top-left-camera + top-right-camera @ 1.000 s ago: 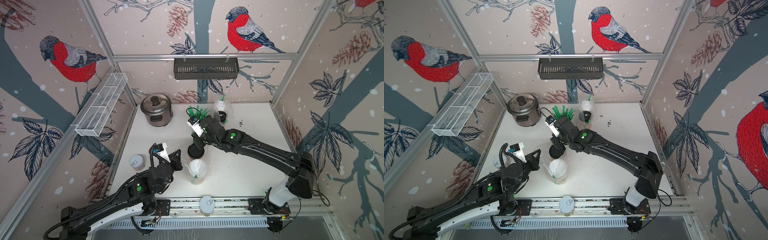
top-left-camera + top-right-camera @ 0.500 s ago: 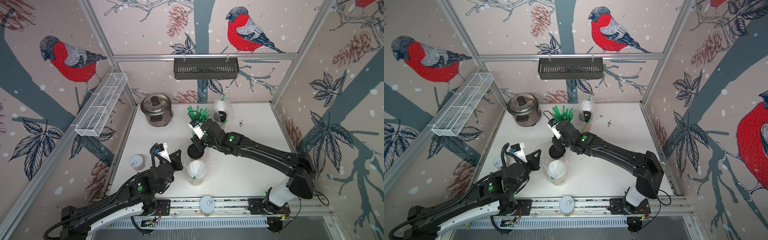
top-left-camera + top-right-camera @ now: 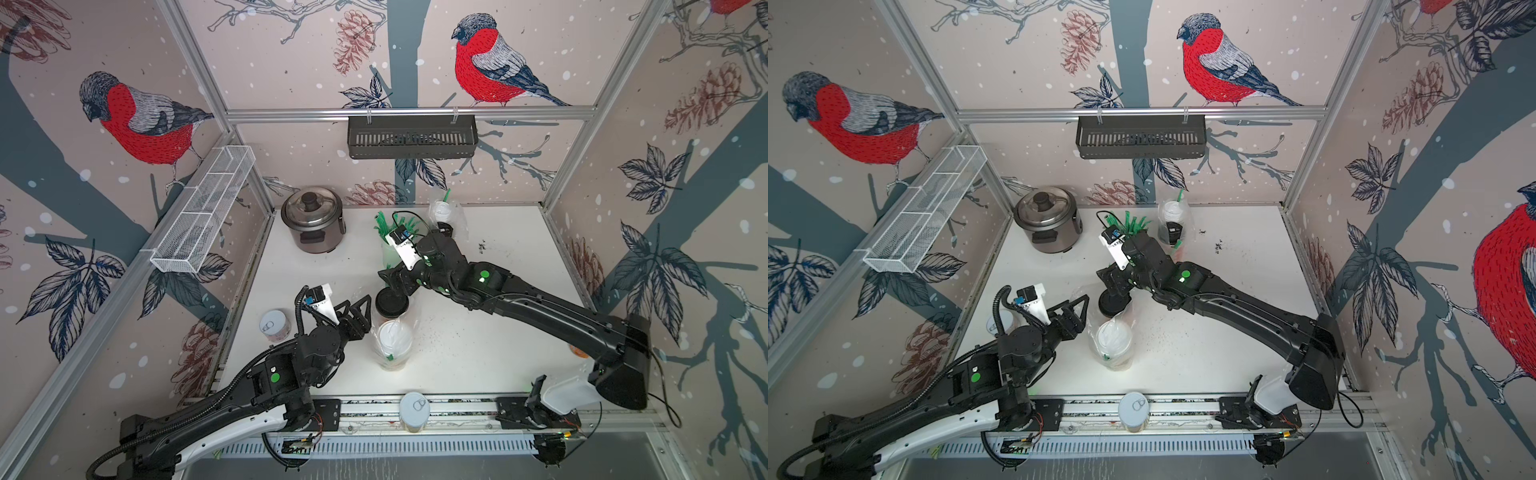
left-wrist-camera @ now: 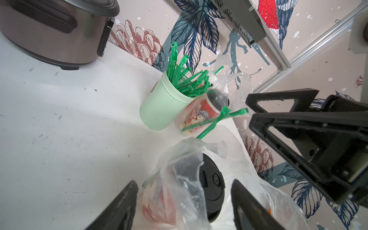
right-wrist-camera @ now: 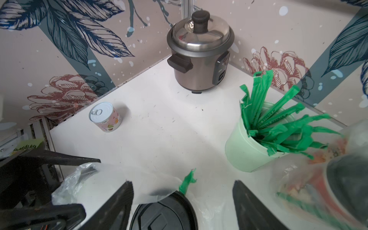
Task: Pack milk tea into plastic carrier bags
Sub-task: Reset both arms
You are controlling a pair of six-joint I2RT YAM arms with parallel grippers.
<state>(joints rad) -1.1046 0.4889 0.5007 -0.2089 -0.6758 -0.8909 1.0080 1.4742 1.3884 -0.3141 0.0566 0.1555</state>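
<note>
A clear carrier bag [image 3: 395,332] stands mid-table in both top views and holds two milk tea cups, one black-lidded [image 3: 391,305] and one white-lidded [image 3: 392,337]. My left gripper [image 3: 365,313] is open beside the bag's left edge and holds nothing. In the left wrist view its fingers straddle loose bag film [image 4: 185,159] and the black lid [image 4: 211,179]. My right gripper [image 3: 392,284] hangs open just behind and above the black lid [image 5: 165,213], with slack film [image 5: 119,179] below it. A second bag [image 3: 446,220] at the back holds a white-lidded and a black-lidded cup.
A pale green cup of green straws [image 3: 388,249] stands between the two bags. A rice cooker [image 3: 313,220] is at the back left. One pull-tab can [image 3: 274,326] sits by the left wall, another [image 3: 414,409] on the front rail. A green straw [image 5: 188,179] pokes out of the near bag.
Both grippers have gone from shut to open and let go of the near bag's top, which has slumped around the two cups. The right gripper has lifted slightly back.
</note>
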